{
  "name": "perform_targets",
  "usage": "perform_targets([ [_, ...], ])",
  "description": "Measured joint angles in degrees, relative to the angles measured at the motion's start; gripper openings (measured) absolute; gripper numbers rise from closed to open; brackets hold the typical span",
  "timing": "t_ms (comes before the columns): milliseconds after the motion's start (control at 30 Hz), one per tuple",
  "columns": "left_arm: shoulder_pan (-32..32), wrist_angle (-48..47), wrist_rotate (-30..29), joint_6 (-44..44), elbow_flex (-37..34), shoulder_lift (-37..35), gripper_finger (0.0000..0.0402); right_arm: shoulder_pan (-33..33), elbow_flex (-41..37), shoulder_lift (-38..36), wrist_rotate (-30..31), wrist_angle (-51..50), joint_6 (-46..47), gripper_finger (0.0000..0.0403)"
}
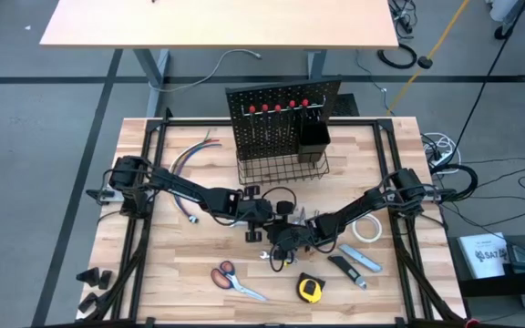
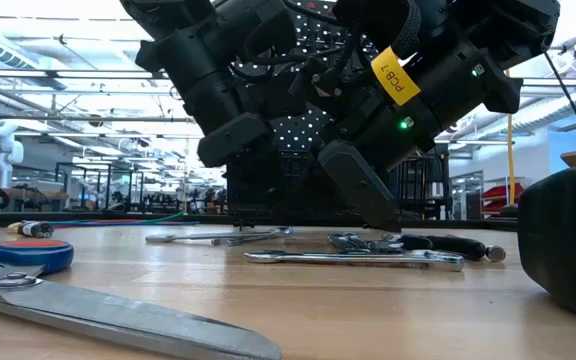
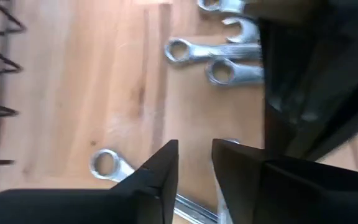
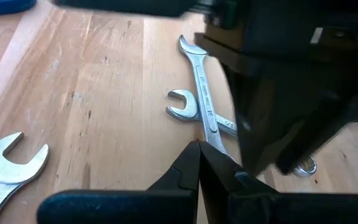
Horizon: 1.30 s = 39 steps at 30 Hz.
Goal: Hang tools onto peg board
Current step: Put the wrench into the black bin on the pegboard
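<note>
Scissors [image 2: 78, 300] lie nearest the low camera, well in front of the peg board [image 1: 283, 123]. Nearer the peg board, the left gripper [image 3: 194, 168] hovers slightly parted over a wrench [image 3: 114, 167], holding nothing. Beside it, the right gripper [image 4: 199, 163] is closed and empty over crossed wrenches [image 4: 201, 102].

Even, bright indoor light falls from ceiling fixtures. In the low view the near scissors [image 2: 88, 305] blur softly. Wrist views are blurred, with glare on wrenches [image 3: 213, 53].

Yellow label [image 2: 392, 76] on arm: "PCB 7".
</note>
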Motion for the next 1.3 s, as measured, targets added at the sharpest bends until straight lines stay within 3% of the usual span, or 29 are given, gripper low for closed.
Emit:
perform_targets([
  [300,-0.7,-3.75,-1.92,0.36,0.0,-5.38,0.0148,0.02,0.0,0.02,0.0,0.0,-1.37,0.0],
  [500,-3.6,-10.41,-8.62,-0.17,-0.26,-11.04,0.0148,0.42,-0.02,-0.77,-0.31,0.26,-6.24,0.0008],
  [700,-7.66,-10.05,-12.59,-0.11,-5.26,-19.52,0.0148,0.59,-0.02,-2.62,-7.32,0.75,-7.03,0.0056],
  [833,-9.41,-4.2,-13.49,0.23,-10.63,-27.5,0.0148,0.43,1.08,-3.08,-7.8,-0.22,-6.01,0.0102],
  [933,-10.03,0.4,-12.43,1.91,-14.37,-32.93,0.0148,-0.21,4.49,-3.08,-7.85,-3.64,-1.8,0.0137],
  [1033,-10.01,1.93,-7.83,5.07,-16.2,-37.34,0.0148,-2.03,10.3,-3.08,-10.18,-13.23,4.22,0.017],
  [1167,-9.38,2.62,-5.62,8.82,-16.31,-41.83,0.0148,-4.3,18.35,-2.61,-17.44,-25.98,4.59,0.0207],
  [1300,-8.51,6.44,-5.56,9.89,-16.31,-44.36,0.0148,-5.62,21.77,-2.61,-18.01,-33.34,2.94,0.0231],
])
